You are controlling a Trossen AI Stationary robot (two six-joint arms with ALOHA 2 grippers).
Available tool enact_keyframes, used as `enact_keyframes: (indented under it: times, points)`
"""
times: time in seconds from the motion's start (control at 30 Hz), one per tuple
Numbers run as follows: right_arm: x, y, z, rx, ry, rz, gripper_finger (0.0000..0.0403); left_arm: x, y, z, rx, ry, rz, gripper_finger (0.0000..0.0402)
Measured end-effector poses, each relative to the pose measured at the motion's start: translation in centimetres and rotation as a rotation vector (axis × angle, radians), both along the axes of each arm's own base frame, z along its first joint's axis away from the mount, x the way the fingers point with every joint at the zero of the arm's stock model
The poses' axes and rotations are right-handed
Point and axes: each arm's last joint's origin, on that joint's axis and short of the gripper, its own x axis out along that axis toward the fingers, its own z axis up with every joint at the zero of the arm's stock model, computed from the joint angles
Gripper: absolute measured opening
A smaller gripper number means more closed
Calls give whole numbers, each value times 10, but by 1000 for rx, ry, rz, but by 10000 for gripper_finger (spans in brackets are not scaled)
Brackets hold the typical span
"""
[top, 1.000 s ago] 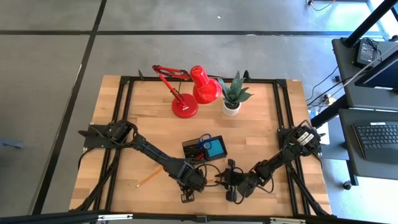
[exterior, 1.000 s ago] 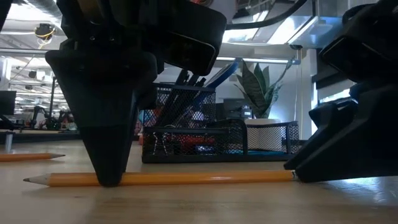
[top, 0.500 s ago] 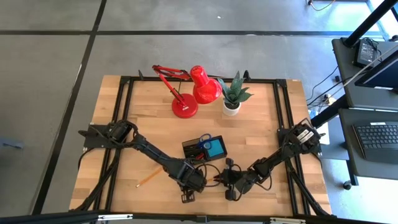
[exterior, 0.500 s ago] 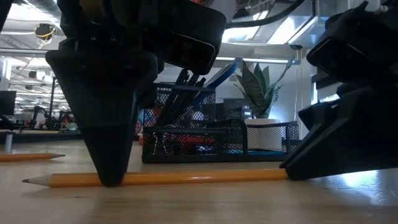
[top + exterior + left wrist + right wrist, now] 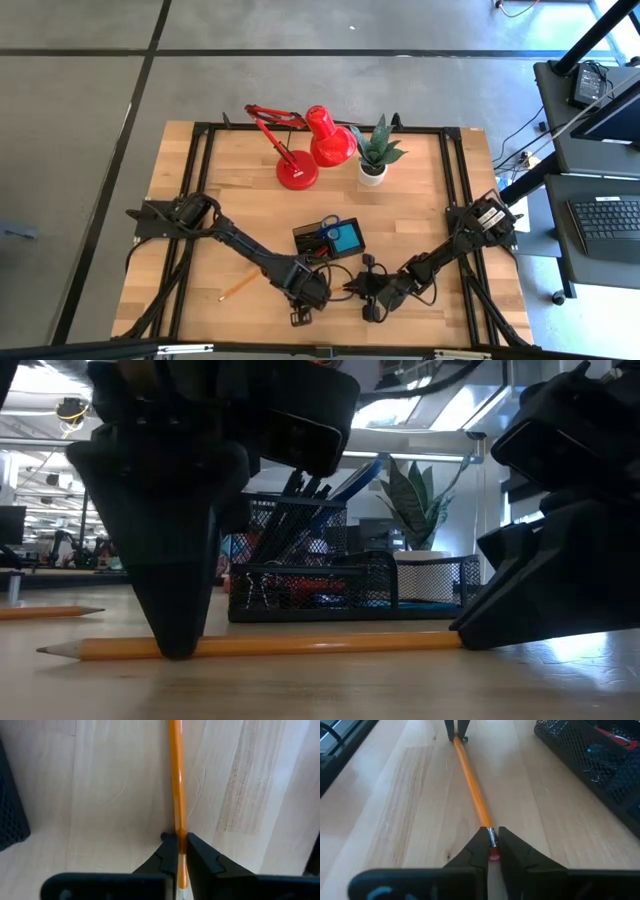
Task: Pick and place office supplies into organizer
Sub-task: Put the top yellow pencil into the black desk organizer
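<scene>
An orange pencil (image 5: 300, 647) lies flat on the wooden table, near its near edge, between my two grippers. My left gripper (image 5: 182, 847) stands over the pencil's sharpened end and is shut on it. My right gripper (image 5: 492, 840) is at the eraser end and is shut on that. The black mesh organizer (image 5: 303, 240) sits just behind them and holds blue-handled scissors, pens and a blue note pad. A second pencil (image 5: 238, 287) lies to the left. My left gripper pinches the pencil's shaft near the sharpened tip (image 5: 179, 827) between its two fingers. It comes from above, pointing down, with the fingers across the pencil, which lies on the table. My right gripper pinches the metal band by the eraser (image 5: 492, 837) between its fingertips. It comes low from the table's right, in line with the pencil.
The organizer's mesh wall (image 5: 300, 600) stands close behind the pencil. A red desk lamp (image 5: 300, 150) and a potted plant (image 5: 377, 150) stand toward the far edge. The table's near edge is just in front of both grippers.
My right gripper has closed on the pencil's eraser end. The pencil has stayed flat on the table.
</scene>
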Motion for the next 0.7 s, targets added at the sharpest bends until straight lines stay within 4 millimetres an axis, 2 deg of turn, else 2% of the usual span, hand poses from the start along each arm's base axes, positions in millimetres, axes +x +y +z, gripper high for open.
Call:
enact_keyframes:
  times: [0.2, 0.33, 0.57, 0.7]
  points:
    - [0, 0, 6, 10, 5, 16, 31, -7, -7, 19, 113, -109, -78, 54]
    - [0, 0, 13, 2, 14, 53, 25, -16, -17, 40, 156, -185, -93, 69]
    - [-2, 0, 18, -8, 35, 77, 17, -35, -35, 65, 242, -291, -113, 74]
    - [0, -5, 17, 53, 103, 90, 18, -46, -45, 68, 252, -286, -82, 74]
